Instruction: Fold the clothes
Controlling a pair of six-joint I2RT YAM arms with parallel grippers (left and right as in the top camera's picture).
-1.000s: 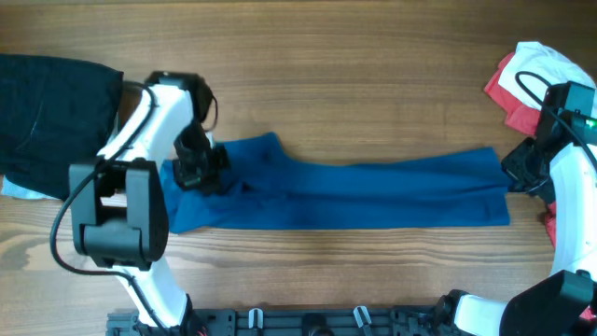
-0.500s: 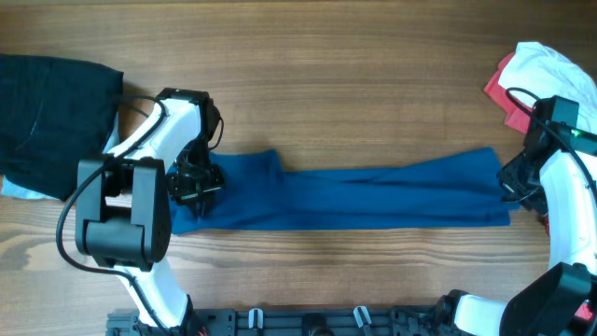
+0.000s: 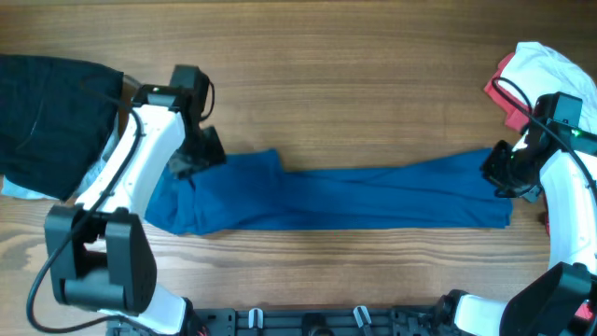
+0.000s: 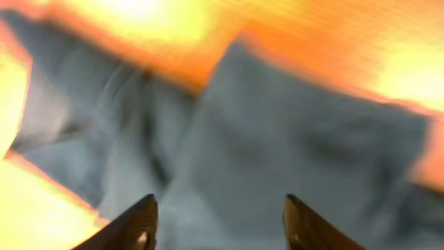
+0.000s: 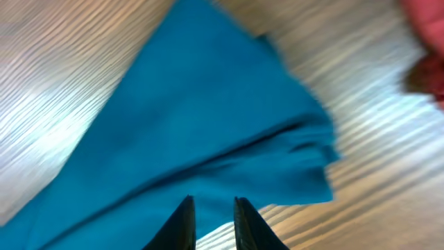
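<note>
1. Shirt [image 3: 354, 198]: a long blue strip lying left to right across the near middle of the table [image 3: 354, 84].
2. Right gripper [image 5: 211, 222]: over the shirt's right end, jaws narrowly parted, holding nothing.
3. Left gripper [image 4: 218, 226]: over the shirt's far-left corner, jaws wide apart, holding nothing.
4. Black garment [image 3: 47, 112]: far left.
5. Red-and-white top [image 3: 527, 70]: far right.

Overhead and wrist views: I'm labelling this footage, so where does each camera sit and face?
Overhead: above the table, looking down on the blue shirt; both arms show, left pincer and right pincer at its ends.
Left wrist: on the left arm, facing the shirt, blurred; own fingertips apart.
Right wrist: on the right arm, facing the shirt's corner; own fingertips narrowly apart.
All share the shirt.
</note>
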